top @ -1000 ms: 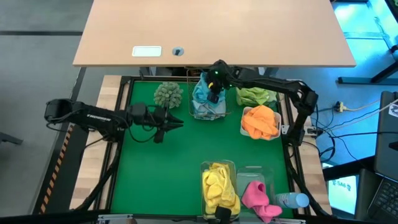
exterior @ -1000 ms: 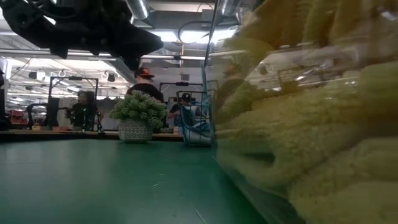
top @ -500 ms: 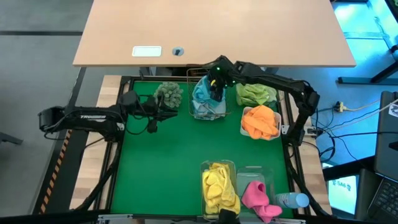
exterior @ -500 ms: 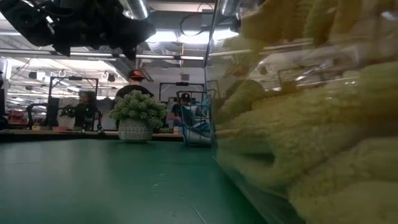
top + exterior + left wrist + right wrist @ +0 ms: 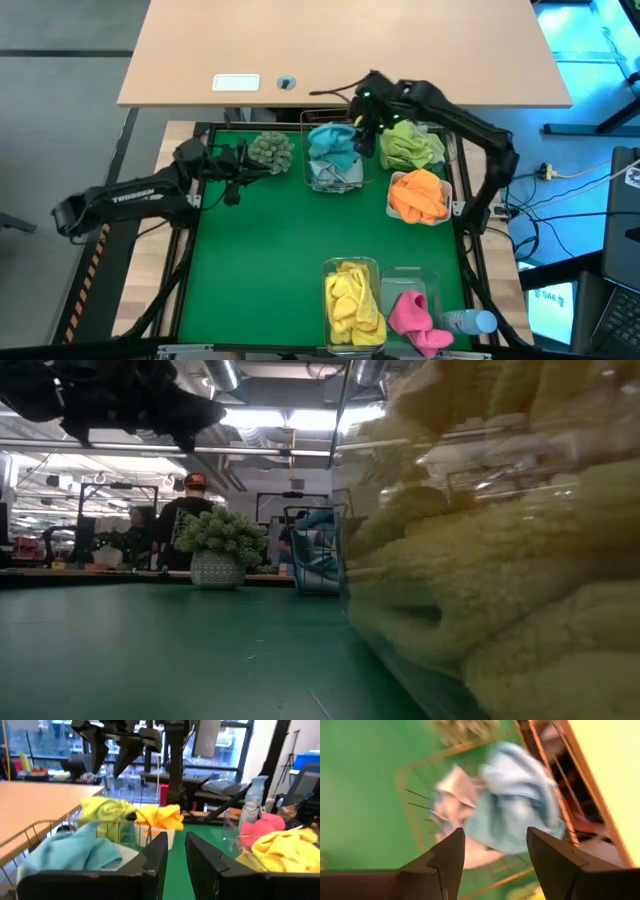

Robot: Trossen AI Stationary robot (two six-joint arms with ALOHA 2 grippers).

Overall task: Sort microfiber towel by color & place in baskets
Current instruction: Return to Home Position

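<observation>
My right pincer [image 5: 360,118] hangs over the gap between the copper wire basket [image 5: 307,172] and the clear tub [image 5: 446,150] just beside it, at 12 o'clock on the green tabletop [image 5: 270,250]. Its fingers stand wide apart with nothing between them. Below it the teal blue towels [image 5: 333,150] lie heaped inside the wire basket. My left pincer [image 5: 176,840] sits at 10 o'clock, level above the tabletop and pointing towards the shaggy sage-green ball [image 5: 270,150] at 11 o'clock; its fingers leave only a narrow gap and hold nothing.

The lime green towel [image 5: 410,148] fills the clear tub at 1 o'clock. The orange towel [image 5: 418,195] sits in a white tray [image 5: 390,207] at 2 o'clock. At 6 o'clock the yellow towel [image 5: 352,300] is packed into a clear tub [image 5: 350,264], and at 5 o'clock the pink towel [image 5: 408,312] spills over its own clear tub [image 5: 405,275], touching a bottle with a blue cap [image 5: 470,322]
</observation>
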